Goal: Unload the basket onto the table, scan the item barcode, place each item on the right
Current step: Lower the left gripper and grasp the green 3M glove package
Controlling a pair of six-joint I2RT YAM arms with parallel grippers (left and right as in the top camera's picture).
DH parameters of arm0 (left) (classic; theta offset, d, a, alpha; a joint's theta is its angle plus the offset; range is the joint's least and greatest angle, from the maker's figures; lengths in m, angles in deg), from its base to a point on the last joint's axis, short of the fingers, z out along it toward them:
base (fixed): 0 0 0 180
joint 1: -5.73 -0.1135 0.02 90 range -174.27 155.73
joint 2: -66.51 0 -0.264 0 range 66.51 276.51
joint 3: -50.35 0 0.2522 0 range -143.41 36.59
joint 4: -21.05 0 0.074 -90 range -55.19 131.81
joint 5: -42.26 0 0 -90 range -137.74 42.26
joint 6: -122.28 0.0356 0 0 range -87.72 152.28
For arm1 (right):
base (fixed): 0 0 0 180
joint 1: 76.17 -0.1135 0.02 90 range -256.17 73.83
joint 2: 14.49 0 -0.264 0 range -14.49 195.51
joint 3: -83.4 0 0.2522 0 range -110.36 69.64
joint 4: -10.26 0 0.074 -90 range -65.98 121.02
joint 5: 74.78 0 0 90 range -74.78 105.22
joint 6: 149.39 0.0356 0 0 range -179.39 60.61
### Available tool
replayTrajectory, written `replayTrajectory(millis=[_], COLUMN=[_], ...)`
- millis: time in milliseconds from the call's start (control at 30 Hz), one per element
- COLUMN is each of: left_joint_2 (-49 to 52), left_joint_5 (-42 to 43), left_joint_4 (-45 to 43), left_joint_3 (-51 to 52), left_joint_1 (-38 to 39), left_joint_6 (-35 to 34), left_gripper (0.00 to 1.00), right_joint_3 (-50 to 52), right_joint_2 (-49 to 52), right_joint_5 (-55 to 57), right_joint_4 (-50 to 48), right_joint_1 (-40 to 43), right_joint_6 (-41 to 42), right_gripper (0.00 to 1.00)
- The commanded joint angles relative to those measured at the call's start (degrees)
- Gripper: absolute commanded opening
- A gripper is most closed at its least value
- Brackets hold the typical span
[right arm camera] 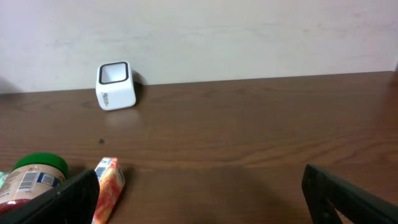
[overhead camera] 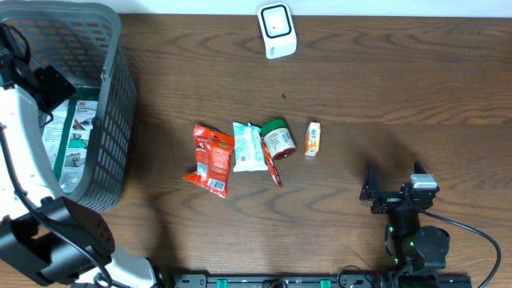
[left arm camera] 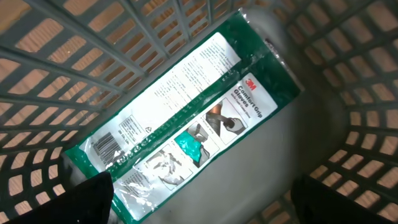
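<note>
Wooden table; grey basket at its left end. Glove packet flat on the basket floor, long axis diagonal in the left wrist view, barcode end lower left. It lies below the left gripper, whose jaws are spread wide and empty. Right gripper spread wide, empty.

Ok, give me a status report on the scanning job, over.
Left claw open over glove pack in basket. Right claw open, empty. Row of items lies before scanner, nothing blocking.

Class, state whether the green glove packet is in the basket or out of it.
In: the glove packet lies flat on the basket floor, lattice walls around it.
</note>
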Motion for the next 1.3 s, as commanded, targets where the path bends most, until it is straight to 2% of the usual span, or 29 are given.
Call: replayTrajectory(millis=[0,200,333,467,833,1267], left_joint_2=[1.6,2.1,2.1,2.3,3.5,11.4], left_joint_5=[-0.8,-0.8,-0.8,-0.7,-0.8,-0.7], left_joint_4=[-0.1,-0.7,-0.9,-1.1,-2.4,-2.4], left_joint_3=[-0.6,-0.5,-0.5,-0.3,1.6,1.7], left_joint_1=[-0.6,-0.7,-0.8,-0.9,-0.9,-0.9], left_joint_6=[0.3,0.3,0.5,3.9,4.0,5.4], left_gripper=[0.92,1.00,0.98,0.98,0.98,0.98], right_joint_3=[0.1,0.1,0.1,0.1,0.1,0.1], right_joint_2=[-0.2,-0.2,-0.2,-0.2,-0.2,-0.2], right_joint_5=[-0.1,-0.1,-0.1,-0.1,-0.1,-0.1], right_joint_4=[0.2,0.2,0.2,0.2,0.2,0.2], right_joint_1=[0.7,0.7,0.7,0.7,0.7,0.7], right_joint_6=[0.5,0.5,0.5,0.5,0.5,0.5], right_gripper=[0.99,0.99,0.99,0.99,0.99,0.99])
